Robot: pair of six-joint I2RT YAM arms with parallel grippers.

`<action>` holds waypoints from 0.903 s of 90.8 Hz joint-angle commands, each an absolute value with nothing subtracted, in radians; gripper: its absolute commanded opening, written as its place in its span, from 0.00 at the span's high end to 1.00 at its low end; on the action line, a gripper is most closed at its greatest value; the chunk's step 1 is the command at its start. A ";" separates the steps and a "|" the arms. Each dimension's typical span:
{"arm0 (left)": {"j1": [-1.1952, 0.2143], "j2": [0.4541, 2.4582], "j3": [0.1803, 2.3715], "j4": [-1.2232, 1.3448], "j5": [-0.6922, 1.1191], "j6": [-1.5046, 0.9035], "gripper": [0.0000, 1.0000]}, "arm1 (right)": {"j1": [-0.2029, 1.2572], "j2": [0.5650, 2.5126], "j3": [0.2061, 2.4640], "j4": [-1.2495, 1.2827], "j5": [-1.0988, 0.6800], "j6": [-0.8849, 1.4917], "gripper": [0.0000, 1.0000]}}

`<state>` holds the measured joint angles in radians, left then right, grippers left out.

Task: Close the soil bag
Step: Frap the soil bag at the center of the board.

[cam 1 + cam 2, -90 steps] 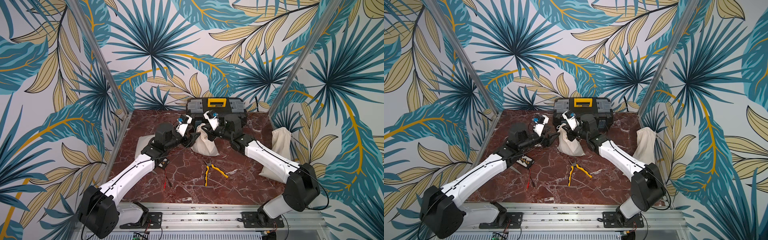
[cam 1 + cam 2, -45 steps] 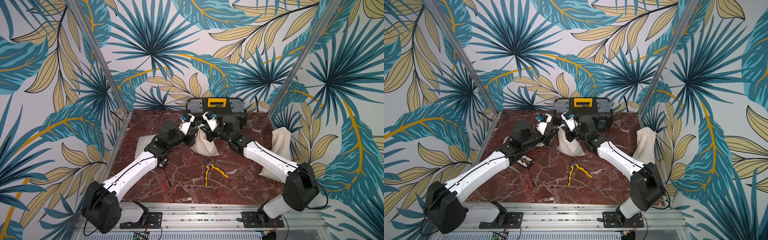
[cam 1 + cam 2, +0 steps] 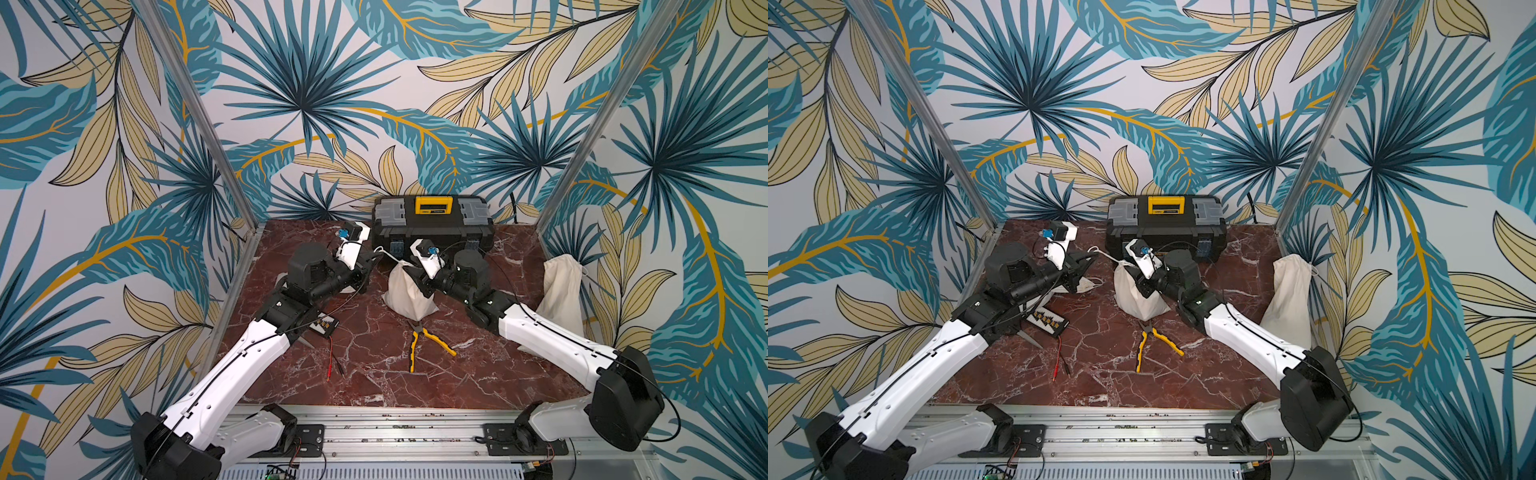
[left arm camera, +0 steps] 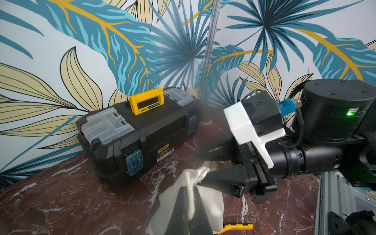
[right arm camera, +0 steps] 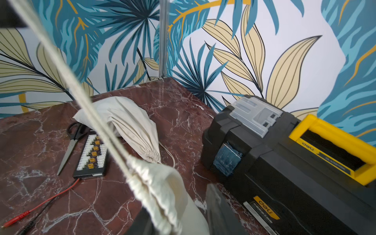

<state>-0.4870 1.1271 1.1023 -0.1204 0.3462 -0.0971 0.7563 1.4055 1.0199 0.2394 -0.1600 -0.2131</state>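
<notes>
Left end effector (image 3: 371,260) clenched on taut drawstring (image 5: 88,105), cinching soil bag (image 3: 405,293); right end effector (image 4: 200,166) released astride neck.

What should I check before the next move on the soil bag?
1. Hold: left gripper shut on drawstring: ok.
2. Drawstring taut from left gripper to soil bag neck: ok.
3. Neck fully cinched: cannot tell; it is gathered, but the opening is hidden.
4. Right gripper clear of neck: not ok; fingers open but straddling it.
5. Soil bag upright on table: ok.
</notes>
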 commanded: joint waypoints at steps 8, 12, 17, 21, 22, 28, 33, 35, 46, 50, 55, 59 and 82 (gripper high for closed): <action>-0.501 1.123 1.153 -0.124 0.385 -0.110 1.00 | 0.784 1.455 1.134 0.298 -0.236 -0.267 0.39; -0.503 1.122 1.158 -0.125 0.383 -0.110 1.00 | 0.784 1.472 1.159 0.290 -0.250 -0.271 0.38; -0.503 1.121 1.163 -0.125 0.378 -0.109 1.00 | 0.807 1.486 1.179 0.284 -0.271 -0.274 0.38; -0.503 1.121 1.166 -0.127 0.375 -0.110 1.00 | 0.817 1.491 1.184 0.283 -0.291 -0.273 0.37; -0.503 1.121 1.166 -0.129 0.375 -0.109 1.00 | 0.819 1.493 1.184 0.283 -0.294 -0.272 0.37; -0.502 1.120 1.166 -0.129 0.371 -0.107 1.00 | 0.825 1.499 1.187 0.281 -0.323 -0.268 0.34; -0.503 1.121 1.168 -0.128 0.370 -0.107 1.00 | 0.830 1.505 1.192 0.282 -0.338 -0.262 0.33; -0.502 1.121 1.168 -0.128 0.370 -0.107 1.00 | 0.832 1.510 1.197 0.281 -0.344 -0.260 0.33; -0.503 1.107 1.166 -0.126 0.360 -0.109 1.00 | 0.835 1.531 1.210 0.274 -0.272 -0.244 0.58; -0.502 1.093 1.167 -0.138 0.320 -0.106 1.00 | 0.834 1.531 1.204 0.261 -0.205 -0.244 0.70; -0.497 1.071 1.171 -0.162 0.247 -0.104 1.00 | 0.832 1.523 1.183 0.212 -0.130 -0.260 0.81; -0.483 1.052 1.174 -0.182 0.198 -0.108 1.00 | 0.827 1.510 1.153 0.163 -0.040 -0.276 0.87; -0.298 0.910 1.133 -0.167 0.082 -0.201 1.00 | 0.576 1.320 0.812 0.014 0.221 -0.107 0.93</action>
<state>-0.4290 1.0668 1.0992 -0.2977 0.3035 -0.1440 0.7860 1.3598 0.9718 0.2863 -0.1265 -0.2276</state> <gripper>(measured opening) 0.040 0.081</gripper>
